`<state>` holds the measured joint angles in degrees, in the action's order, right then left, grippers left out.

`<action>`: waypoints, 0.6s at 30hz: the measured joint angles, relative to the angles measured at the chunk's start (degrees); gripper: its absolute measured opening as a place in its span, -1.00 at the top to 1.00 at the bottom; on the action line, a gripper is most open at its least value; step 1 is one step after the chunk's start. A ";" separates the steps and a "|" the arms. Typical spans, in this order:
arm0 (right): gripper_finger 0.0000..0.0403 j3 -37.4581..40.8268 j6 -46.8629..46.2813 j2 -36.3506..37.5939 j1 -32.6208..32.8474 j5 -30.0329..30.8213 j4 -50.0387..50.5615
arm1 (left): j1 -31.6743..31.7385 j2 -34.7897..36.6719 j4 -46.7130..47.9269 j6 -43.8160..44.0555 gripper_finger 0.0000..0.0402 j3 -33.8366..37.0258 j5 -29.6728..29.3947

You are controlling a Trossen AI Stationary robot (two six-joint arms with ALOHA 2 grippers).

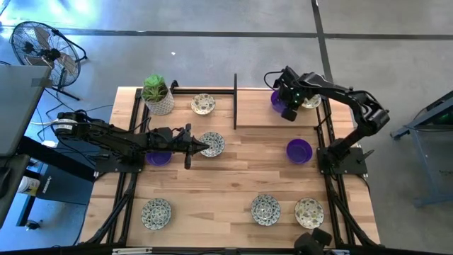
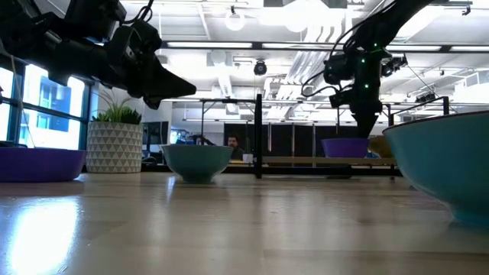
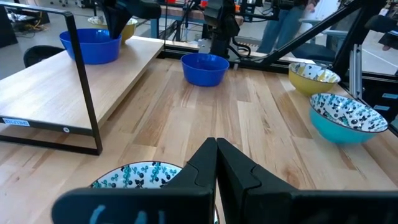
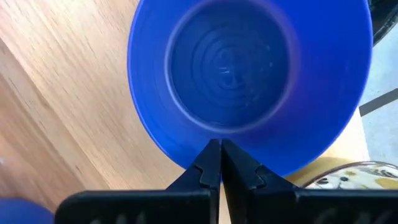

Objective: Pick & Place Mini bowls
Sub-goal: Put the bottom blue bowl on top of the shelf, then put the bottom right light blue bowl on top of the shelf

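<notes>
floor point(image 1: 212, 57): grey concrete with seams | fan point(image 1: 39, 46): standing far-left of the tabletop | ceiling lights point(image 2: 233, 21): on | windows point(image 2: 53, 103): at left, daylight | person point(image 2: 231, 142): seated in the far background

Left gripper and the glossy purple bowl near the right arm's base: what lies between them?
In the high view, only a patterned cream bowl, at the left gripper; then bare wood up to the purple bowl.

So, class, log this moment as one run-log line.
left pincer: shut, over patterned bowl | right pincer: shut, over purple bowl, raised shelf
</notes>
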<state>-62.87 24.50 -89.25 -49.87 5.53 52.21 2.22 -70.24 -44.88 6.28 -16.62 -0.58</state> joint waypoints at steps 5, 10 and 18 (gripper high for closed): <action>1.00 0.00 0.17 1.52 0.11 0.20 0.52 | 0.01 0.00 0.01 0.00 1.00 0.00 0.00; 1.00 0.00 -1.48 7.27 1.48 -1.63 -1.25 | 0.00 0.00 0.02 0.00 1.00 0.00 0.00; 1.00 8.63 -7.63 19.49 8.23 -12.28 -16.72 | 0.00 0.00 0.00 0.00 1.00 0.00 -0.02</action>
<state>-54.25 16.87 -69.76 -41.64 -6.75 35.49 2.22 -70.24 -44.88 6.28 -16.62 -0.60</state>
